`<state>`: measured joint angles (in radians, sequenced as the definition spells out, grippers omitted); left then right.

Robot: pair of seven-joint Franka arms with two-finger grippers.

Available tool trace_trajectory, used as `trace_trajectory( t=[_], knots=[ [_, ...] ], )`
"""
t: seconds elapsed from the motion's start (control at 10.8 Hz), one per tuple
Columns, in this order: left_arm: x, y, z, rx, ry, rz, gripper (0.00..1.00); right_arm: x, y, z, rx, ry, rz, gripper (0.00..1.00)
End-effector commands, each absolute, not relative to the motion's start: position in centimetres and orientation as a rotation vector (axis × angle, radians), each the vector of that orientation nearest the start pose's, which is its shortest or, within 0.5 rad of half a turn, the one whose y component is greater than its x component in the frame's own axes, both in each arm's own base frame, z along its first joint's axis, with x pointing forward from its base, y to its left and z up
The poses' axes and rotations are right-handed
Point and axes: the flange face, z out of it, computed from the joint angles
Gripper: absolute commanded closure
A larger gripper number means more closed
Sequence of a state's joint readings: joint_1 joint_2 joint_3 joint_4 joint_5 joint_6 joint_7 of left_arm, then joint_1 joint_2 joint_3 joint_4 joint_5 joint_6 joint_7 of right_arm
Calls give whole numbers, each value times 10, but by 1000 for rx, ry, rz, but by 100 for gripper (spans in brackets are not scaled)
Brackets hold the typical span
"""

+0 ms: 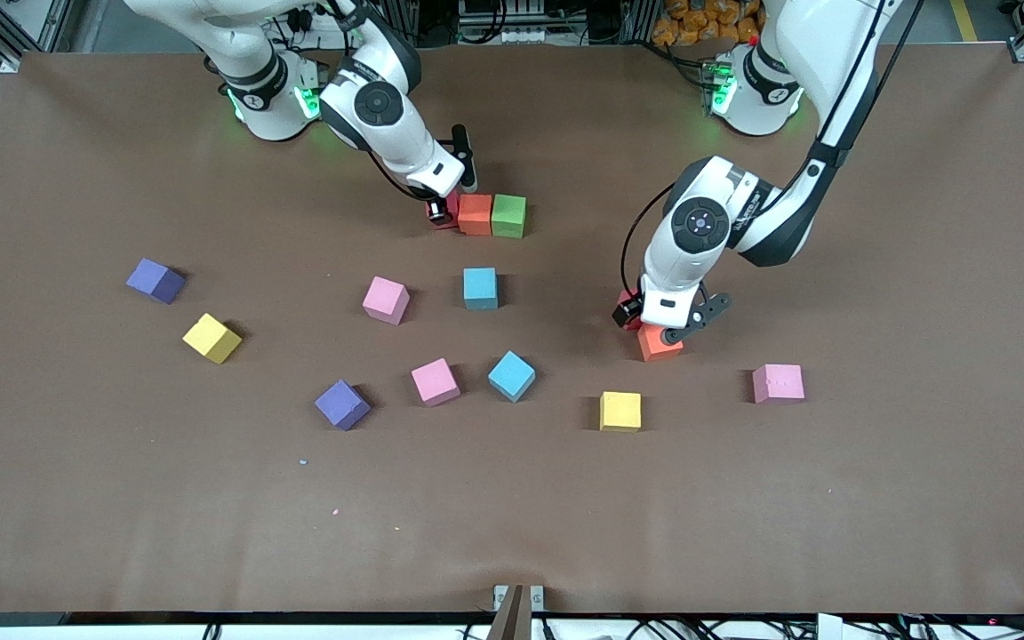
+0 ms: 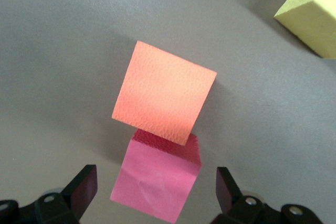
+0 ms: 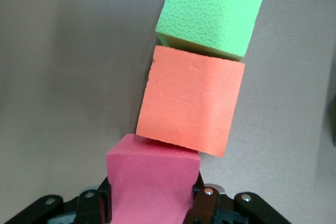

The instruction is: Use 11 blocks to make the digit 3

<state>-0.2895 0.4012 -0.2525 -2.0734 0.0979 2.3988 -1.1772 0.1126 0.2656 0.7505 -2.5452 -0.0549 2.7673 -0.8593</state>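
My right gripper (image 1: 443,210) (image 3: 152,203) is shut on a red block (image 3: 152,187), set down on the table touching an orange block (image 1: 475,214) (image 3: 191,106). A green block (image 1: 508,216) (image 3: 215,9) continues that short row. My left gripper (image 1: 659,324) (image 2: 156,179) hangs open toward the left arm's end. Another red block (image 2: 157,182) shows between its fingers (image 2: 84,187), untouched. A second orange block (image 1: 660,343) (image 2: 164,100) lies against that red one, corner to side.
Loose blocks are scattered nearer the front camera: purple (image 1: 156,281), yellow (image 1: 212,338), pink (image 1: 386,300), blue (image 1: 480,288), pink (image 1: 435,381), blue (image 1: 511,376), purple (image 1: 342,404), yellow (image 1: 620,412) (image 2: 315,14), pink (image 1: 778,384).
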Motion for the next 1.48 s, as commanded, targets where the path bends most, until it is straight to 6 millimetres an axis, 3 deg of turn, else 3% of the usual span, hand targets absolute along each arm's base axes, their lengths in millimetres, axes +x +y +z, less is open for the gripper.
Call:
trace_trajectory(
  t=[0.0,0.56,0.93,1.11,1.39],
  knots=[
    [500,-299,235,-2995,-869,70,0,283,361,201,2124,2524,60,51],
    [505,-292,250,-2985,-906,51,0,293,359,199,2158,2503,63,52],
    [513,-286,270,-2984,-941,15,0,297,361,199,2169,2500,71,52],
    [520,-274,280,-2982,-976,-9,0,296,361,199,2169,2500,69,51],
    [528,-261,286,-2974,-1007,-28,0,298,360,199,2173,2496,69,35]
  ],
)
